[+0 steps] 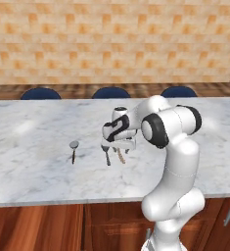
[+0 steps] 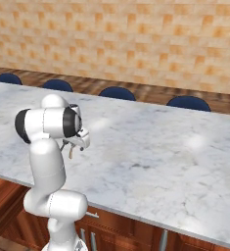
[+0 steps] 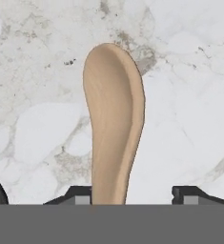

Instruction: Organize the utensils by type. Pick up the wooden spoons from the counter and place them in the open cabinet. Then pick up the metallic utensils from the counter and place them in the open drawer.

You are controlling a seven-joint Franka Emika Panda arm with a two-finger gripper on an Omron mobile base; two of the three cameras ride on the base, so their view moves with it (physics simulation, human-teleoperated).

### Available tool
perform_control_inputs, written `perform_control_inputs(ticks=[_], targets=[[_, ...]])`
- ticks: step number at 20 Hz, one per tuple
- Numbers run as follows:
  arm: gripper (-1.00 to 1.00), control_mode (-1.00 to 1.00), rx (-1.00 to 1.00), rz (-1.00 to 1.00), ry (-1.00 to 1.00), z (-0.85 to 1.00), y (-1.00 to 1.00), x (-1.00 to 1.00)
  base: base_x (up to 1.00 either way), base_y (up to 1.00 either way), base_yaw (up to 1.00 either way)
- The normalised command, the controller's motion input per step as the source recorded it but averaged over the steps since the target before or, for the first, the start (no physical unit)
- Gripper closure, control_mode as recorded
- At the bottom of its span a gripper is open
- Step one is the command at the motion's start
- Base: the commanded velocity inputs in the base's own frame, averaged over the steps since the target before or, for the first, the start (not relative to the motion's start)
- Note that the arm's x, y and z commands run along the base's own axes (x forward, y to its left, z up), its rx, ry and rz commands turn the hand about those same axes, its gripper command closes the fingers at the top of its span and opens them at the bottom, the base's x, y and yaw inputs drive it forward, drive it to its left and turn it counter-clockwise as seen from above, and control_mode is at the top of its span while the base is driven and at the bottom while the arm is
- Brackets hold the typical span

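A light-tan wooden spoon (image 3: 114, 124) lies flat on the marble counter (image 1: 38, 171), and its handle (image 1: 121, 157) runs between my fingers. My gripper (image 3: 132, 196) (image 1: 119, 148) is down over it, pointing at the slab. The jaws stand apart: the left fingertip (image 3: 80, 195) sits close beside the handle and the right fingertip (image 3: 189, 195) is well clear of it. Just left of the hand lies a metallic utensil (image 1: 106, 153) with a grey head and dark handle. A second one (image 1: 74, 146) lies further left. In the right base view the gripper (image 2: 70, 146) shows under the arm's elbow.
Blue stools (image 1: 110, 92) line the counter's far side before a tan tiled wall. Reddish-brown cabinet fronts (image 1: 38, 225) with silver handles run under the near edge. Bare marble spreads wide to the right (image 2: 175, 147) and left of the utensils.
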Motion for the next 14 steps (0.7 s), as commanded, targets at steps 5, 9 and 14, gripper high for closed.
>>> perform_control_inputs(ticks=[5, 9, 14], targets=[[1.0, -1.0, 0.06, -0.04, 0.01, -0.32, -0.14, -0.02, 0.0, 0.0, 0.0], [1.0, -1.0, 0.0, -0.08, -0.01, -0.05, -0.2, -0.22, 0.0, 0.0, 0.0], [1.0, -1.0, 0.0, -0.1, 0.0, 0.16, -0.25, -0.37, 0.0, 0.0, 0.0]])
